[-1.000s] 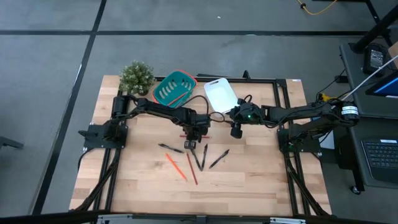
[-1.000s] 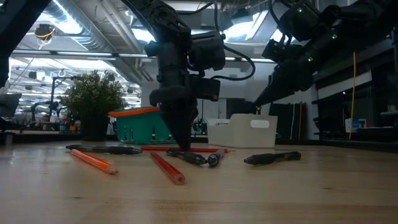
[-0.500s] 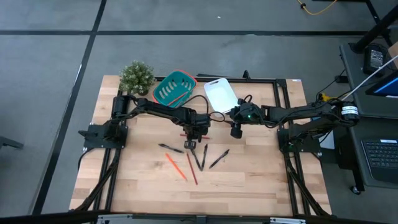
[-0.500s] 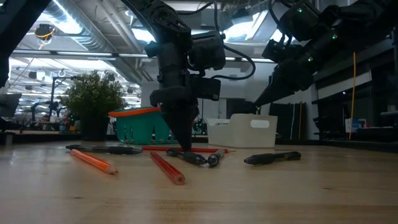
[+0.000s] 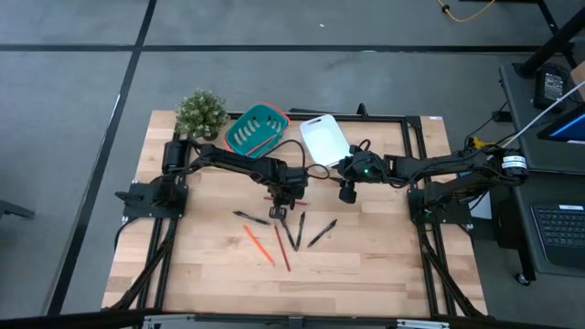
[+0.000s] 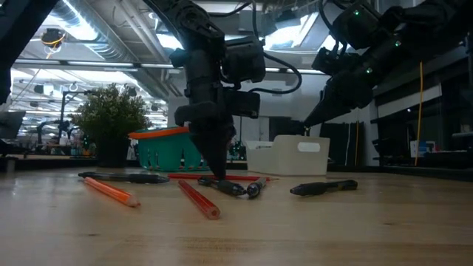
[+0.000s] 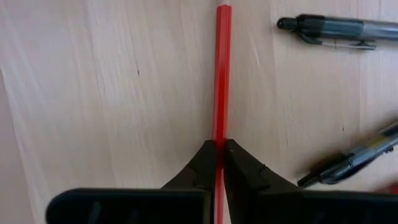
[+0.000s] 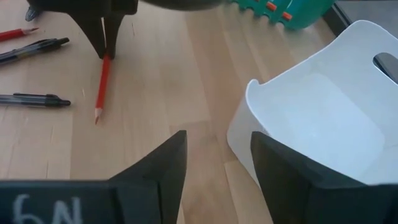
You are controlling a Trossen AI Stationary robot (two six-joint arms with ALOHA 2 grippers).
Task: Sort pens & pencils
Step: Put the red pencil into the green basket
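Nearest me on the wooden table (image 5: 366, 256) lie two loose pencils — an orange pencil (image 6: 111, 191) and a red pencil (image 6: 198, 198), side by side and slanting, both flat on the boards. Just past them is a small cluster of pens (image 5: 297, 230), with one more pen (image 5: 250, 217) off to the left and another (image 6: 323, 188) off to the right, all lying flat.

At the middle of the table I have the left gripper (image 7: 219, 149) down at the surface, its fingers (image 7: 199, 167) pressed together on a third red pencil (image 7: 222, 68). The pencil runs straight out from between the tips and lies on the wood, with two pens close beside it. In the low view the gripper stands upright, tips at the table.

The right gripper (image 8: 214, 155) hangs above the table further back and to the right, its fingers spread and holding nothing, just beside the white bin (image 8: 323, 106).

Beyond that, at the far edge, sits the teal basket (image 5: 253, 128) with orange sticks in it — next to the white bin — and a small potted plant (image 5: 200, 111) at the far left corner.
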